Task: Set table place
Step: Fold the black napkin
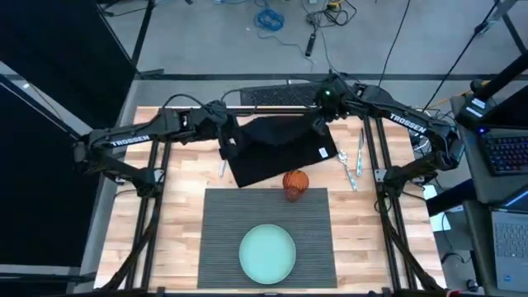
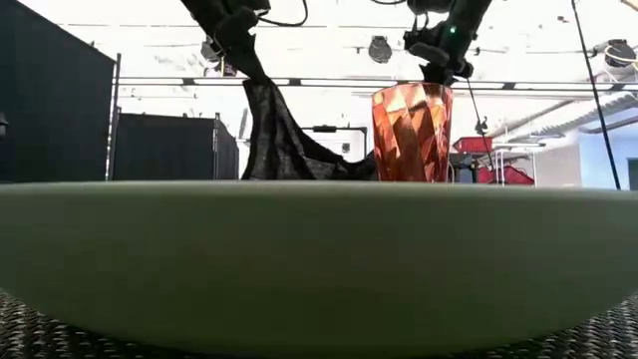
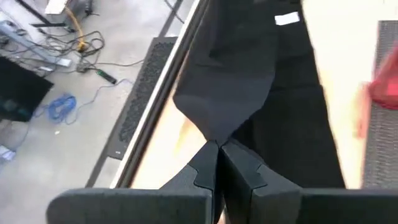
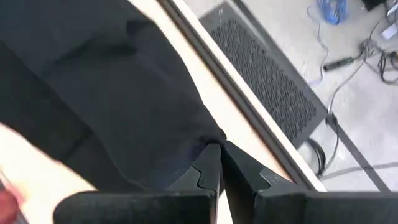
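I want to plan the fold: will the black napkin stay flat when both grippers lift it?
Probably not. The black napkin already sags and creases between the left gripper and the right gripper, so it looks floppy. It seems light, and may drag near the orange cup.

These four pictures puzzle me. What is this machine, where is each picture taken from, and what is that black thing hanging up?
It is a robot with two dark arms at a wooden table. One camera looks straight down, one sits at table height, and one rides on each wrist. The left gripper and the right gripper each pinch a corner of a black cloth napkin, lifting its far edge. Nearer lies a ribbed grey placemat with a pale green plate and an orange glass on it. Cutlery lies on the right.
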`<state>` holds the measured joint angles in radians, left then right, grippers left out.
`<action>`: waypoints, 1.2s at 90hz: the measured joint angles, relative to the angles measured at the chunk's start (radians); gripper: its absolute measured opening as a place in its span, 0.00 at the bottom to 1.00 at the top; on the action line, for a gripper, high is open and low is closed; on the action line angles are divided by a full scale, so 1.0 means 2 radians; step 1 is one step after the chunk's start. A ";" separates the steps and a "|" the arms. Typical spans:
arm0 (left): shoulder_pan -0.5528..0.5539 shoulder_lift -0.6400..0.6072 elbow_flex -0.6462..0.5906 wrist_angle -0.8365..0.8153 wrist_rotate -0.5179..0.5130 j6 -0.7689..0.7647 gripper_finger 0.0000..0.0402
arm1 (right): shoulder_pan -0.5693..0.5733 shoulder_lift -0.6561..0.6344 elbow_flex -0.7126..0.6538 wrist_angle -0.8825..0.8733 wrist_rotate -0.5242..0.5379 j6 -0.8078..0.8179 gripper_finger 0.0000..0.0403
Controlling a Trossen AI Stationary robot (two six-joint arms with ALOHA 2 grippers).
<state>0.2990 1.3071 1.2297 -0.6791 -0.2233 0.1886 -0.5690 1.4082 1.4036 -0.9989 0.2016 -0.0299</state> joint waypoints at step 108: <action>-0.015 0.025 -0.064 0.049 0.121 -0.013 0.00 | -0.040 0.000 0.000 -0.096 -0.031 -0.002 0.34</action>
<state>0.2680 1.3563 1.1027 -0.5814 0.0193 0.1625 -0.6495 1.4082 1.4040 -1.1908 0.1388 -0.0345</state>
